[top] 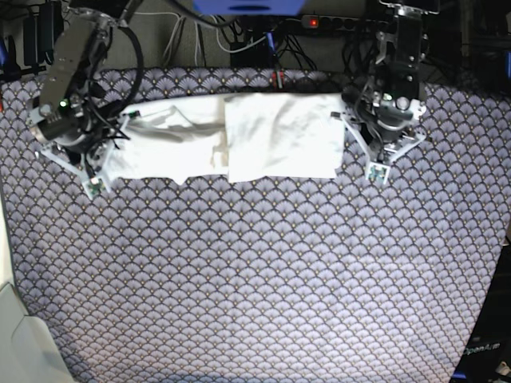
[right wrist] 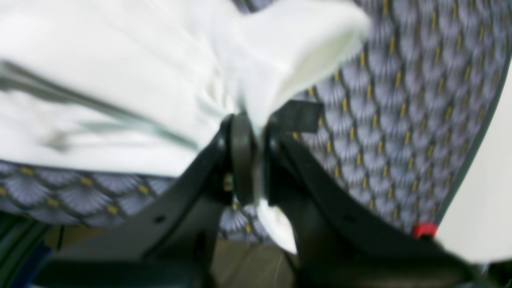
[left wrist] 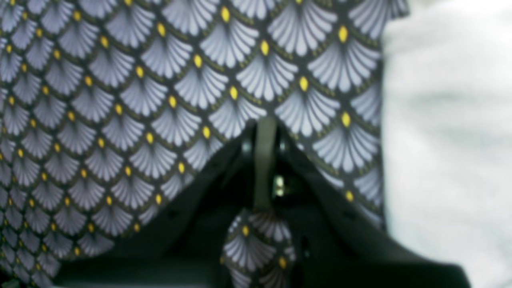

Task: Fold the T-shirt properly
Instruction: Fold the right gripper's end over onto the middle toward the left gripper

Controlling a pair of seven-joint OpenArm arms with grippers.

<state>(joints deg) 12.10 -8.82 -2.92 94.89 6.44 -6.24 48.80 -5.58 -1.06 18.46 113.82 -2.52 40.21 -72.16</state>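
The T-shirt (top: 263, 136) lies white side up across the back of the table, its left part rumpled and a folded panel on its right. No print shows. My right gripper (top: 94, 183) is at the shirt's left end. In the right wrist view it (right wrist: 256, 120) is shut on a pinch of the white cloth (right wrist: 280, 52), which bunches above the jaws and hangs below them. My left gripper (top: 375, 169) sits just past the shirt's right edge. In the left wrist view it (left wrist: 264, 128) is shut on nothing over the tablecloth, with the shirt (left wrist: 448, 120) off to the right.
A dark tablecloth with a white fan pattern (top: 263, 271) covers the table. Cables and a power strip (top: 335, 22) run along the back edge. A white object (top: 20, 343) stands at the front left corner. Both arm bodies flank the shirt.
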